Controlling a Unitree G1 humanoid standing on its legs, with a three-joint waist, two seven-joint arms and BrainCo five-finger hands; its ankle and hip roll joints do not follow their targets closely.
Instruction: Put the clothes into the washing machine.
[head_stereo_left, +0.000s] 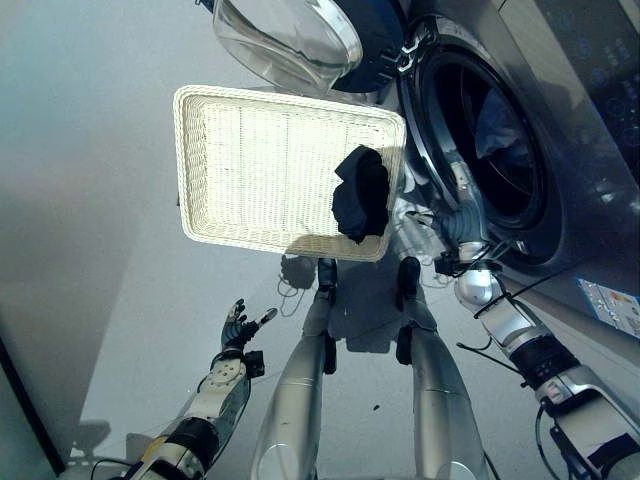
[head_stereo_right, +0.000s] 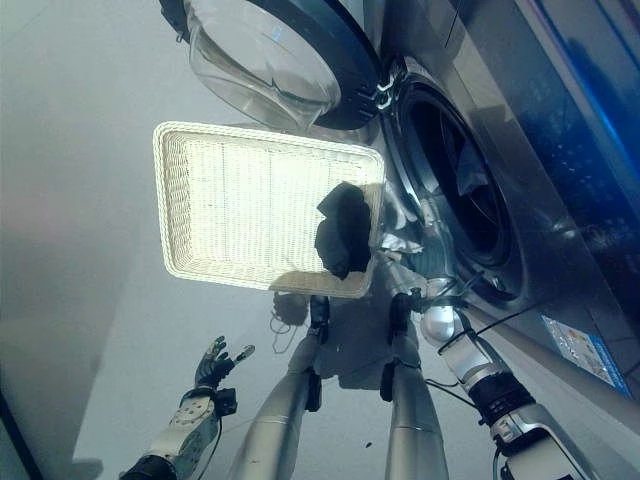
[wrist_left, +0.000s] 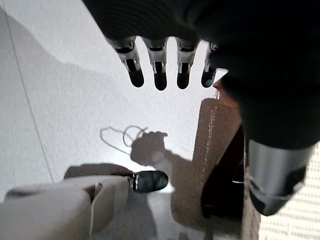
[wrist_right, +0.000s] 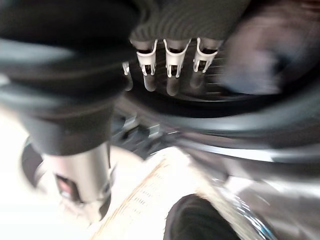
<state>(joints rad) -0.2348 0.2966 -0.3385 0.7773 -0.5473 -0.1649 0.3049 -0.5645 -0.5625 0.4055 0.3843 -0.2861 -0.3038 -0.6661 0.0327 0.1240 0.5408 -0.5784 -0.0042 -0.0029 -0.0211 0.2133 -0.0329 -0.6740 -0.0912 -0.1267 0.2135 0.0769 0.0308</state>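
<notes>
My left hand (head_stereo_left: 238, 325) hangs low over the floor (head_stereo_left: 90, 200), approx 7 o'clock in the head view, fingers (wrist_left: 159, 75) straight and apart, thumb off to the side, nothing in it. Wrist view on that side looks past the fingertips at bare floor and one corner of the basket.

Moving up: white wicker basket (head_stereo_left: 230, 160) sits raised off the floor dead centre, just in front of the washer. One dark garment (head_stereo_left: 360, 192) lies bunched in it, pushed against the wall at approx 3 o'clock, the side nearest the machine. Rest of the basket bottom is bare weave.

My right arm runs in from approx 4 o'clock, up to the washing machine (head_stereo_left: 570, 170). My right hand (wrist_right: 170, 60) is at the drum mouth (head_stereo_left: 490, 140), next to the basket's 3 o'clock corner. Wrist view shows the fingers (wrist_right: 172, 82) straight, pointing into the dark drum, w/ nothing clamped between them. Same view has the dark garment and basket rim low, below the hand.

Inside the drum, a pale bluish cloth (head_stereo_left: 495, 130) is visible towards the back.

Farthest out, approx 12 o'clock: the round door (head_stereo_left: 300, 40) is swung wide open, glass bowl facing me, above the basket's far edge.
</notes>
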